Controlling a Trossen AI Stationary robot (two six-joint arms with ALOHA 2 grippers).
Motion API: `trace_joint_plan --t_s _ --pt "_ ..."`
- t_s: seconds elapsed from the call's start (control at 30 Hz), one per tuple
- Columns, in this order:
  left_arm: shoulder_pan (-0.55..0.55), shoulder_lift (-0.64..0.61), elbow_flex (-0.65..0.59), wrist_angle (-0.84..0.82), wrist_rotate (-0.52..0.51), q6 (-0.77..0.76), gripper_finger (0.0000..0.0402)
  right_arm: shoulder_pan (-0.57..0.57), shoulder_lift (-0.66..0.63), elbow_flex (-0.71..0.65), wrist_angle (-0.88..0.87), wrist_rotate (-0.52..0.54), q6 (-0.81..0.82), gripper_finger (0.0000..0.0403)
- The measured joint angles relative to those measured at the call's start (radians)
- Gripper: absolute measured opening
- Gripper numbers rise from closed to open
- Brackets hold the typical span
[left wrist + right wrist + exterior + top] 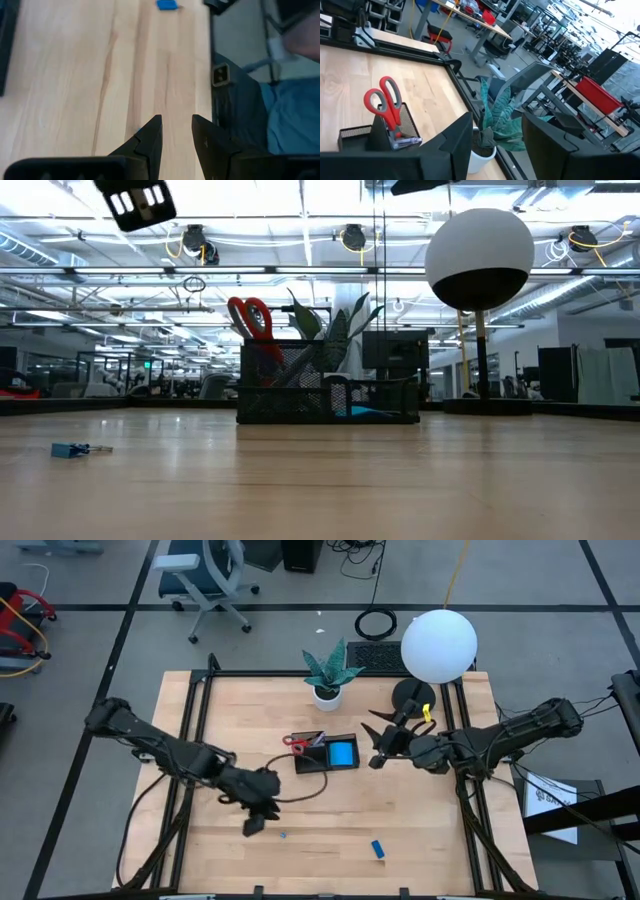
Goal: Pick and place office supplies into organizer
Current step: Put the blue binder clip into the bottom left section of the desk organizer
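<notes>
The black mesh organizer (pixel 322 762) stands mid-table. In it, red-handled scissors (pixel 385 102) stand upright with handles up, a blue note pad (pixel 342 753) lies in its right compartment, and pen ends (pixel 406 142) show beside the scissors. A small blue block (pixel 378 849) lies on the wood near the front edge. A tinier blue piece (pixel 284 835) lies left of it. My left gripper (pixel 255 827) (pixel 176 135) hangs open above the table by the tiny piece, tipped downward. My right gripper (pixel 378 747) (pixel 497 145) is open and raised just right of the organizer, pointing across it.
A potted green plant (pixel 327 675) stands behind the organizer. A lamp with a white globe (pixel 438 643) and a black round base (pixel 413 693) is at the far right. A black cable (pixel 305 790) curves in front of the organizer. A black frame borders the table.
</notes>
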Motion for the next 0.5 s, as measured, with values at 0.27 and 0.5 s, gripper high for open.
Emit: trace_joint_plan --t_s 0.27,0.5 --pt "-0.044 0.211 0.223 -0.212 -0.051 -0.212 0.0113 0.001 0.000 0.000 0.001 0.001 -0.034 0.0162" --pt "-0.075 0.310 0.301 -0.332 -0.109 -0.394 0.0113 -0.006 0.000 0.000 0.009 0.005 -0.053 0.0157"
